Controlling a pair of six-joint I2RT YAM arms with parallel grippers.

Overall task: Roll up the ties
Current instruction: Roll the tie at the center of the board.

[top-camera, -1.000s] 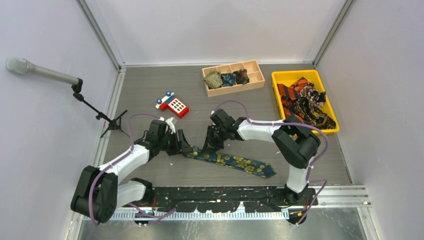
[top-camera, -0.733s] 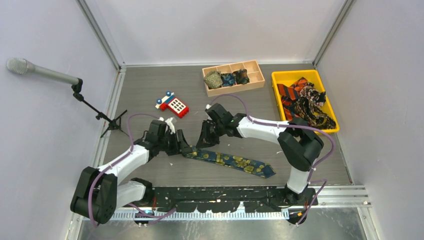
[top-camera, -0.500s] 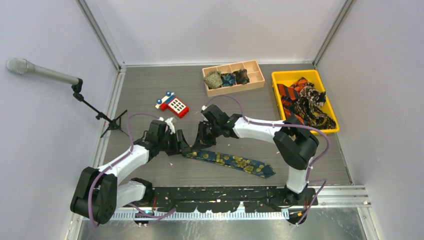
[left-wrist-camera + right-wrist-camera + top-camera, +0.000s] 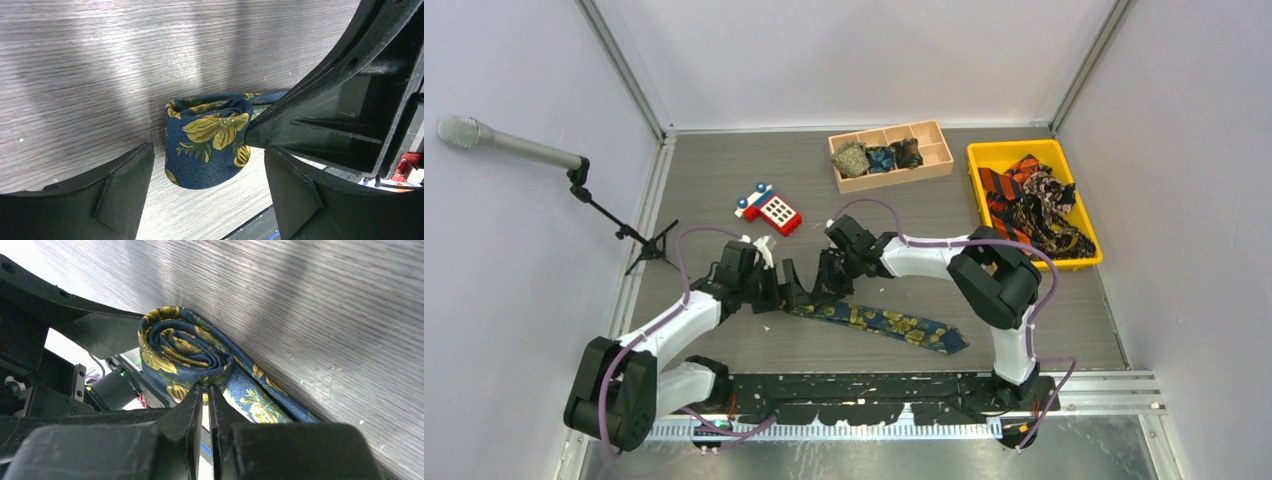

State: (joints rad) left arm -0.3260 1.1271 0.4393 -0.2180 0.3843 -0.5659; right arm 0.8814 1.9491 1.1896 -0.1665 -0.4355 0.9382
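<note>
- The navy tie with yellow-gold flowers [image 4: 894,325] lay on the grey wood-grain table [image 4: 724,170], just ahead of the two arm bases, and ran slantwise toward the right.
- Its left end was wound into a tight coil [image 4: 182,347] that stood on edge on the table, its spiral showing in the right wrist view. The flat tail led off from the coil's base.
- The left pincer [image 4: 208,165] stood wide apart, one finger [image 4: 125,195] on each side of the coil. A gap showed on the left side, and nothing was gripped.
- The right pincer [image 4: 204,390] was drawn in to a thin slit, its tips against the coil where the tail left it. Whether any cloth was nipped between them could not be told.
- In the overhead view the two pincers met nose to nose at the coil, the right arm reaching across from the right.
- A red-and-blue toy phone [image 4: 771,210] lay on the table beyond the left arm, well apart from the tie.
- A wooden compartment box [image 4: 934,152] at the far side held three rolled ties [image 4: 880,158], one in each of three compartments.
- A yellow bin [image 4: 1014,148] just right of the box held a heap of loose ties [image 4: 1034,205], orange-and-black striped and dark patterned.
- A microphone [image 4: 464,132] on a small stand stood at the far left.
</note>
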